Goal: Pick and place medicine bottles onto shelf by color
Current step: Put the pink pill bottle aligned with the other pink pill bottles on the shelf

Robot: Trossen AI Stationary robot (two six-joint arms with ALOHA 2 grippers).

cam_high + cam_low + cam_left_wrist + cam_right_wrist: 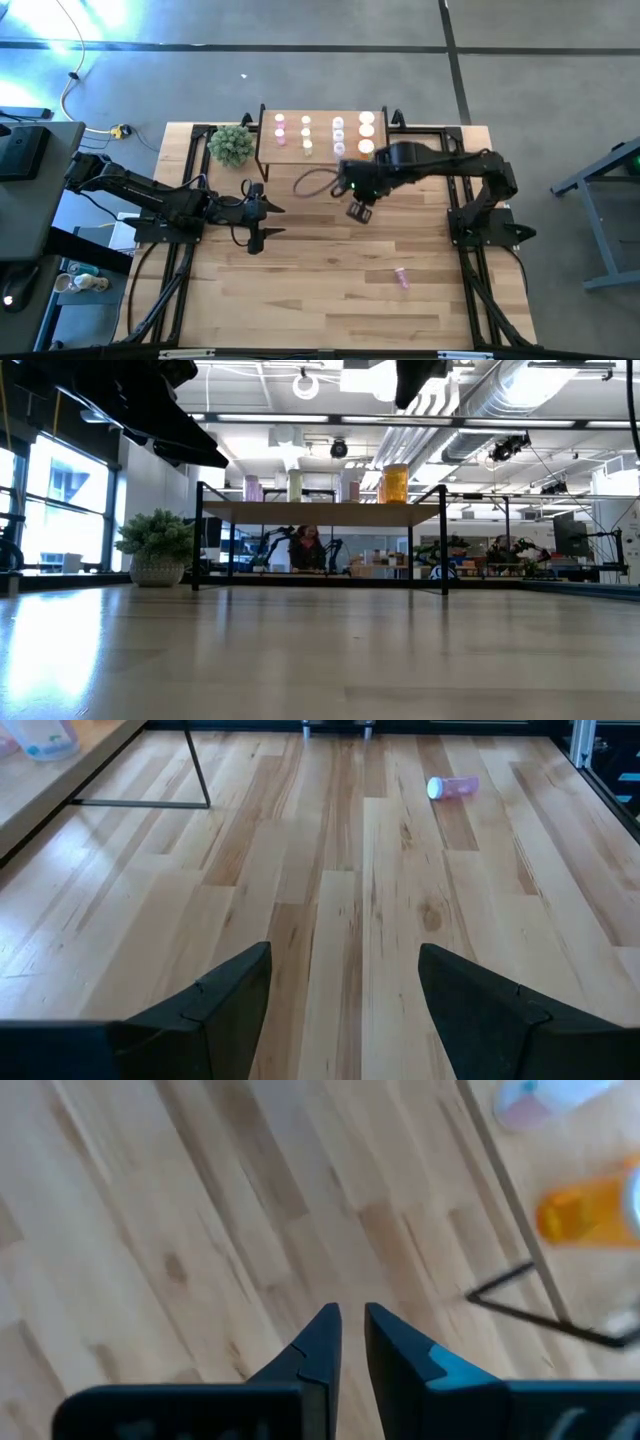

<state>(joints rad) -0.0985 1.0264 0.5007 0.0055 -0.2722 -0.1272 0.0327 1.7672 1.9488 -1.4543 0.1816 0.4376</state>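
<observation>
While empty — right jaws nearly shut, left jaws wide.

The high view looks straight down on the whole table [330,290]. The low view sits at tabletop level, facing across the boards toward the shelf [320,512] and the room behind. The left wrist view looks forward, close over the tabletop, to a fallen pink bottle [453,787] also seen from above. The right wrist view points steeply down beside the shelf's edge.
</observation>
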